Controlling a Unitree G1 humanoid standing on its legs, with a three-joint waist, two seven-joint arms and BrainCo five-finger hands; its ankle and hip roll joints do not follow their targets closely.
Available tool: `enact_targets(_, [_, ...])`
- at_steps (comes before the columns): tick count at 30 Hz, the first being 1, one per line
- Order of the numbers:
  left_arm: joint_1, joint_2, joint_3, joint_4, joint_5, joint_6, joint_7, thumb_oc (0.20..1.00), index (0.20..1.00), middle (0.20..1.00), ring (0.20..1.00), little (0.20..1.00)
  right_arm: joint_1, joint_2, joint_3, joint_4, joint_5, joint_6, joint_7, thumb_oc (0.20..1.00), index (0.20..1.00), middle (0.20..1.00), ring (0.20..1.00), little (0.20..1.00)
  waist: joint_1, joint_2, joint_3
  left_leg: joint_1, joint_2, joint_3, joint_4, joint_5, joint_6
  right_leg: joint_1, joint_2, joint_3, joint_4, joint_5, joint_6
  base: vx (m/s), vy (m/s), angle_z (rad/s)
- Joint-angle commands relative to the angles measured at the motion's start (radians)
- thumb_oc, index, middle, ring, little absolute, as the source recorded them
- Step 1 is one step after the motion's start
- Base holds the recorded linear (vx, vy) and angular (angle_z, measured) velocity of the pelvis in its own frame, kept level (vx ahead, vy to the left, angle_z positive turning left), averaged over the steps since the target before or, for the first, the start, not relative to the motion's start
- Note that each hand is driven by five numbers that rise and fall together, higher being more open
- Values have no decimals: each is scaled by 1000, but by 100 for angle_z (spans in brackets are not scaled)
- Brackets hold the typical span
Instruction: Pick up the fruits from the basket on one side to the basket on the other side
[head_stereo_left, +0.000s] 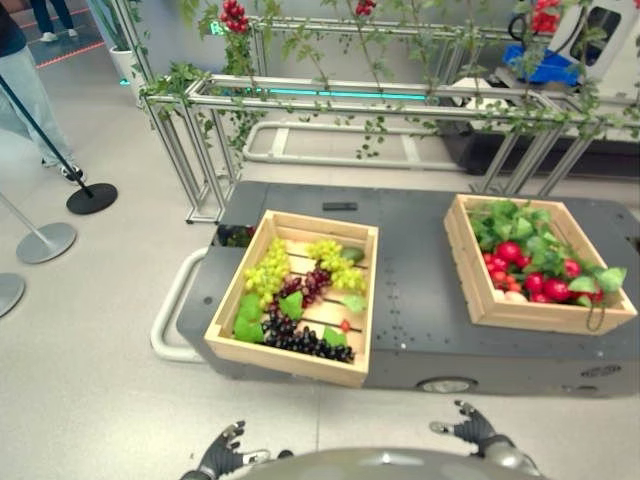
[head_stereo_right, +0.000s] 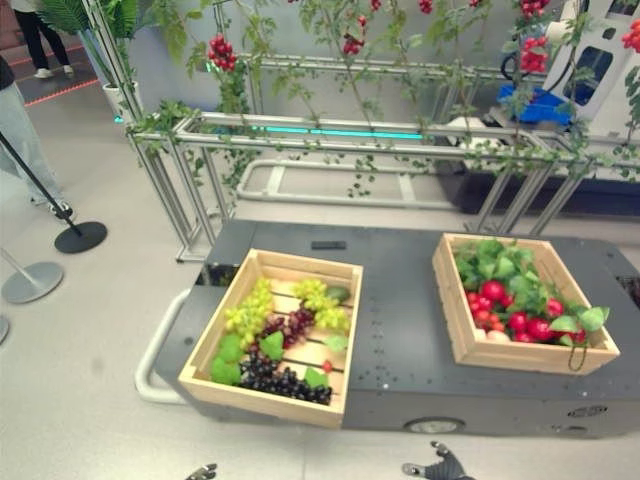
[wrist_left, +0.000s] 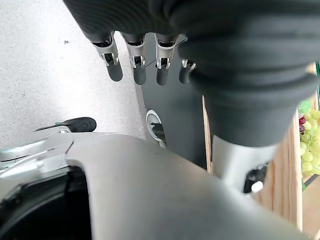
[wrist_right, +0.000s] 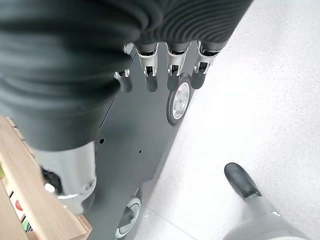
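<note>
Plainly green and purple grapes

The left crate of grapes and the right crate of red fruit stand well apart on the dark cart, open on top, so both can be entered from above. Bare cart top lies between them, with a small black bar near its far edge. Behind the cart a metal frame hung with vines blocks the far side. Both the left hand and right hand hang low over bare floor, short of the cart's near edge, fingers relaxed
</note>
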Motion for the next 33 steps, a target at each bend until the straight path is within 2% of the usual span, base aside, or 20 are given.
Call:
enact_targets(1, [6, -9, -14, 19, 11, -9, -3, 1000, 1000, 1000, 1000, 1000, -82, -22, 17, 24, -16, -8, -16, 1000, 1000, 1000, 1000, 1000, 1, -5, -31, -34, -54, 42, 14, -17, 33, -44, 10, 24, 38, -2, 41, 0, 0, 0])
enact_targets(5, [1, -1, -2, 6, 6, -13, 2, 1000, 1000, 1000, 1000, 1000, -76, -24, 16, 18, -18, -9, -16, 1000, 1000, 1000, 1000, 1000, -2, -5, -29, -32, -55, 44, 14, -18, 32, -45, 9, 26, 38, 0, 42, 0, 0, 0])
enact_targets(10, [-74, 75, 100, -30, -15, -44, 73, 1000, 1000, 1000, 1000, 1000, -52, -30, 17, -18, -21, -17, -8, 1000, 1000, 1000, 1000, 1000, -12, -8, -16, -42, -55, 49, 14, -15, 30, -63, 6, 38, 38, 3, 41, 0, 1, -1])
enact_targets(13, [-162, 158, 181, -45, -48, -68, 129, 1000, 1000, 1000, 1000, 1000, -49, -30, 34, -46, -23, -21, 4, 1000, 1000, 1000, 1000, 1000, -18, -15, 0, -52, -52, 54, 14, -12, 27, -80, 6, 46, 44, 0, 37, -7, -16, -9])
enact_targets(15, [-193, 226, 227, -136, -50, -75, 157, 1000, 1000, 1000, 1000, 1000, -43, -30, 42, -74, -23, -24, 15, 1000, 1000, 1000, 1000, 1000, -21, -18, 9, -57, -51, 57, 14, -11, 25, -86, 8, 47, 48, -2, 36, -7, -30, -10])
enact_targets(19, [-256, 355, 290, -270, -5, -60, 196, 1000, 1000, 1000, 1000, 1000, -36, -34, 55, -100, -31, -18, 36, 1000, 1000, 1000, 1000, 1000, -25, -28, 30, -65, -46, 64, 14, -10, 23, -99, 10, 49, 58, -7, 35, 1, -33, -7])
enact_targets(21, [-280, 388, 309, -314, 17, -44, 207, 1000, 1000, 1000, 1000, 1000, -34, -37, 53, -101, -32, -12, 44, 1000, 1000, 1000, 1000, 1000, -28, -31, 38, -67, -45, 66, 13, -10, 23, -102, 12, 50, 58, -7, 35, 5, -18, -2])
enact_targets(25, [-370, 453, 301, -287, 52, -24, 223, 1000, 1000, 1000, 1000, 1000, -37, -38, 69, -111, -35, -4, 61, 1000, 1000, 1000, 1000, 1000, -43, -33, 54, -73, -40, 70, 13, -10, 23, -114, 14, 54, 66, -11, 32, 5, -21, -6])
enact_targets(31, [-497, 568, 241, -253, 183, 7, 233, 1000, 1000, 1000, 1000, 1000, -43, -44, 85, -135, -32, -5, 75, 1000, 1000, 1000, 1000, 1000, -63, -36, 91, -98, -36, 71, 15, -2, 22, -146, 12, 56, 75, -9, 33, -6, -10, -2])
enact_targets(33, [-521, 595, 227, -300, 211, 26, 232, 1000, 1000, 1000, 1000, 1000, -42, -42, 86, -141, -34, -4, 75, 1000, 1000, 1000, 1000, 1000, -62, -38, 105, -108, -35, 70, 16, 1, 22, -158, 13, 57, 79, -9, 32, 0, 0, 0])
